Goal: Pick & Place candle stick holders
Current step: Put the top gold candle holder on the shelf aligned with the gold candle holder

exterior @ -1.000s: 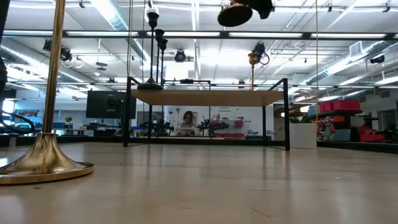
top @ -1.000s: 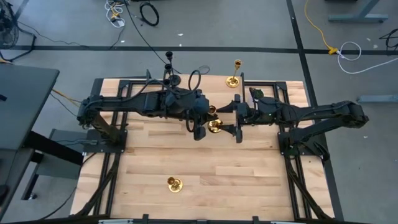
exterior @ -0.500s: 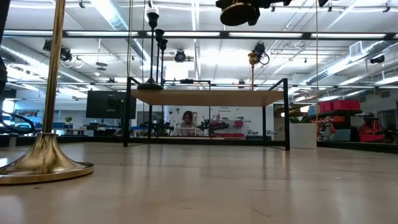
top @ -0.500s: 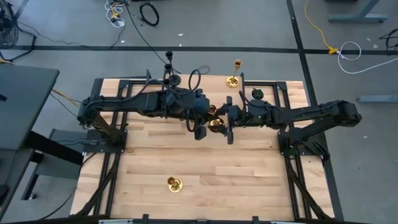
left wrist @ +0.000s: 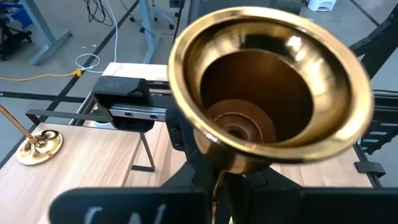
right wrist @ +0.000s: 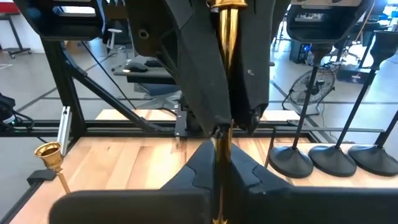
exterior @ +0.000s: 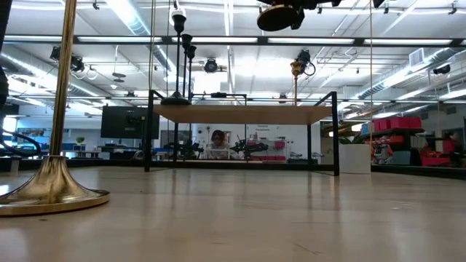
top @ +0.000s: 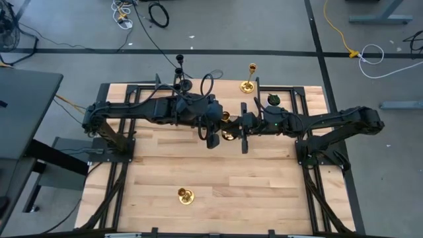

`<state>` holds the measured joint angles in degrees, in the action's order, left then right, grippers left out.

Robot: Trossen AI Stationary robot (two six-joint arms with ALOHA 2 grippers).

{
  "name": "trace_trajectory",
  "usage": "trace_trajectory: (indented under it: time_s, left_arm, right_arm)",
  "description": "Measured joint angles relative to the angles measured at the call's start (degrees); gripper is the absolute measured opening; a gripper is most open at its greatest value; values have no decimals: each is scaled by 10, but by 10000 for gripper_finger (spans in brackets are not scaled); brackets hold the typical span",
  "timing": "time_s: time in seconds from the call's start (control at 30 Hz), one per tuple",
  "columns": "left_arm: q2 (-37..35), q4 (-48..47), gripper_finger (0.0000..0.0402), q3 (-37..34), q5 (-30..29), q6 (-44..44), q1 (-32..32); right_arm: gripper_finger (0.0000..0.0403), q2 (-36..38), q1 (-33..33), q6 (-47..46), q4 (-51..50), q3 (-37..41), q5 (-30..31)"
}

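Looked down on a pale wood-plank counter [top: 264,185] on a black frame, with grey floor [top: 264,26] all round it.

Reached in from the left edge as a dark arm, ending over the counter's middle in the left gripper [top: 220,129], pinched narrow on the thin stem of the held gold candle stick holder [left wrist: 273,81]. Kept that holder off the wood, lying level, with its flared candle cup turned toward the left wrist camera. Stood at the far edge, behind the left arm, as a close row: the black candle stick holders [top: 180,78], upright. Stood alone toward the near edge, well apart from both arms: the near gold candle stick holder [top: 186,196], large in the low view with its round base flat on the wood.

Met the same stem from the other side: the right gripper [top: 239,127], drawn in narrow on it just beside the left one. Stood upright at the far edge behind that gripper: the far gold candle stick holder [top: 248,84]. Trailed over the floor beyond the counter's right end: a yellow cable [top: 337,30] and a white cable coil [top: 373,54].

Opened behind the counter, in the low view, as a big hall under bright ceiling strip lights [exterior: 131,18], with a dark monitor [exterior: 127,120], a wood-topped black-framed table [exterior: 244,113], a seated person [exterior: 217,142] beyond it, and red gear [exterior: 393,124] at the right.
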<state>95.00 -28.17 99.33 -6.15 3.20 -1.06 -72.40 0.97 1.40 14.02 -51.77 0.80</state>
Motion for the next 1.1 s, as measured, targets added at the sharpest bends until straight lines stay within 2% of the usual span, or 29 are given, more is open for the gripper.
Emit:
trace_trajectory:
  time_s: [0.17, 0.57, 0.93, 1.1]
  left_arm:
    - [0, 0, 18, 0, 0, 0, 0]
    - [0, 1, 57, 0, -20, -5, 0]
    - [-33, -71, 126, 0, -50, -28, -2]
    - [-54, -115, 143, 1, -50, -24, -5]
  right_arm:
    - [8, 0, 0, -1, -2, 0, 0]
    - [5, 8, 0, 18, -13, 1, 33]
    - [4, 60, -22, 38, -61, 1, 52]
    - [4, 85, -53, 54, -95, 1, 94]
